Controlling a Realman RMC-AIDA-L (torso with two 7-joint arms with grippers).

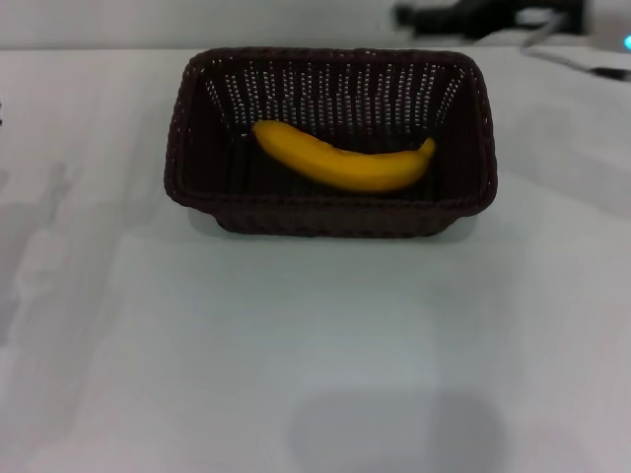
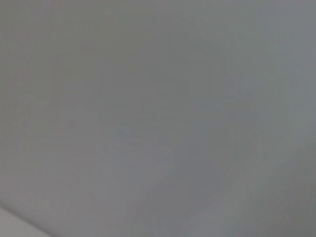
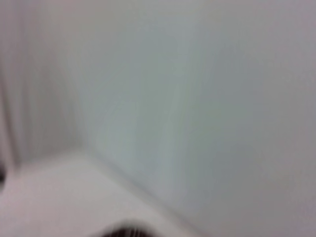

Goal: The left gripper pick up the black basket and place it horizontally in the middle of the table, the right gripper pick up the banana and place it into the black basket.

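Observation:
The black basket (image 1: 197, 187) stands lengthwise across the middle of the white table (image 1: 296, 345). The yellow banana (image 1: 340, 158) lies inside it on the bottom, its curve sagging toward me. A black arm part (image 1: 473, 15) with a grey-white housing and a small green-blue light (image 1: 625, 41) shows at the far right, behind the basket and apart from it; I take it for my right arm. My left gripper is out of view. The left wrist view shows only a plain grey surface. A dark woven edge (image 3: 121, 231) shows at the edge of the right wrist view.
The white tabletop spreads in front of the basket and to both sides. A pale wall (image 1: 197, 20) runs behind the table's far edge. A faint shadow (image 1: 394, 434) lies on the table near me.

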